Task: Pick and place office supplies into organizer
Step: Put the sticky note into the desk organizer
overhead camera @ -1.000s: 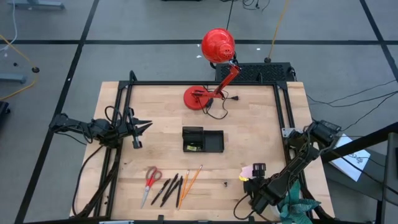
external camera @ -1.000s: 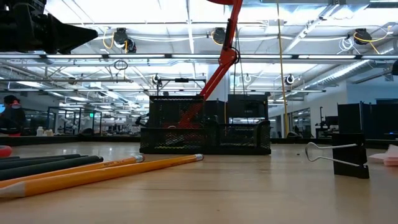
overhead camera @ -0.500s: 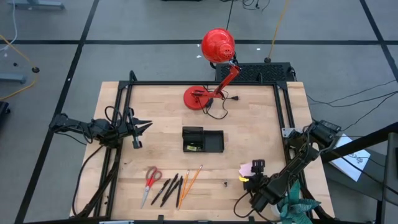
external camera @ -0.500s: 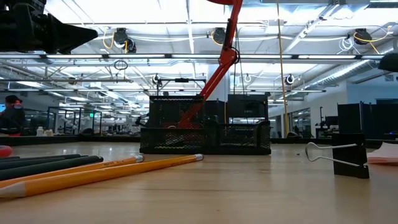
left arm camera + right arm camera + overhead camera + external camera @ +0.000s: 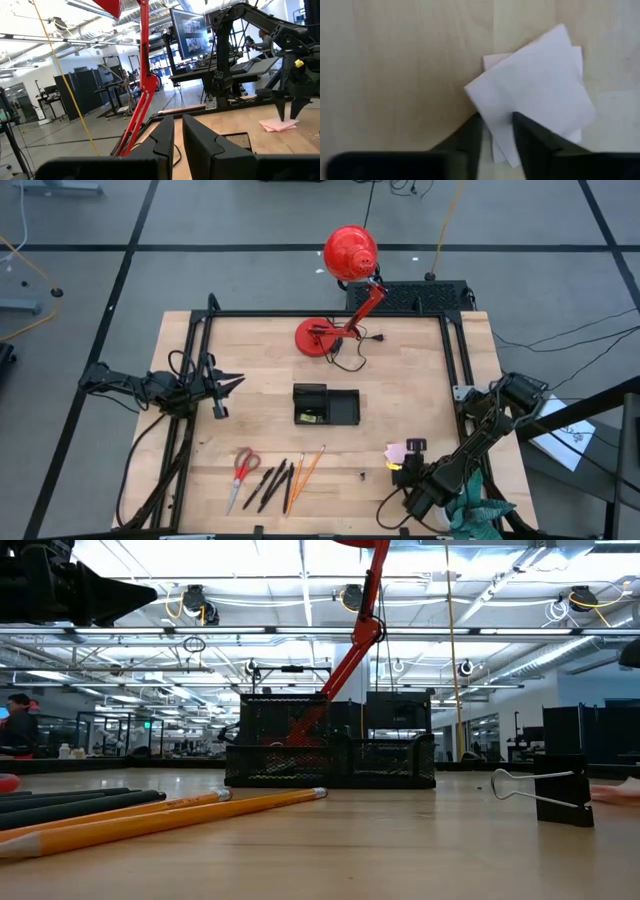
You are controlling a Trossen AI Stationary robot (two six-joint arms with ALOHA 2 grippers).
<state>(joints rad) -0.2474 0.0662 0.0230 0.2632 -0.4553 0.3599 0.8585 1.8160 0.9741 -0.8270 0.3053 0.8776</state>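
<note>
The pink sticky-note pad (image 5: 396,452) lies flat near the table's near right corner, its sheets fanned (image 5: 535,100). My right gripper (image 5: 408,458) stands over its edge, pointing down, closing on it. The black organizer (image 5: 326,405) sits mid-table with a small yellow piece (image 5: 312,416) inside. Red-handled scissors (image 5: 243,468), black pens (image 5: 270,483) and orange pencils (image 5: 305,470) lie along the near edge. A black clip (image 5: 545,790) rests on the wood. My left gripper (image 5: 232,383) waits at the left side, slightly open and holding nothing. My right gripper comes at the pad from above, pointing down. Its two fingers (image 5: 472,137) stand close on either side of the pad's edge (image 5: 497,132), with paper filling the narrow gap between them. How many sheets lie in the gap I cannot tell. The pad lies on the table.
A red desk lamp (image 5: 350,252) leans over the far edge, its round base (image 5: 318,337) and cord on the wood behind the organizer. A black frame (image 5: 460,370) borders the table. Bare wood lies between the organizer and the pad.
My right gripper has shifted slightly at the sticky-note pad. In the low view the pad's pink edge at the right has dropped lower and flatter. Nothing else has moved.
</note>
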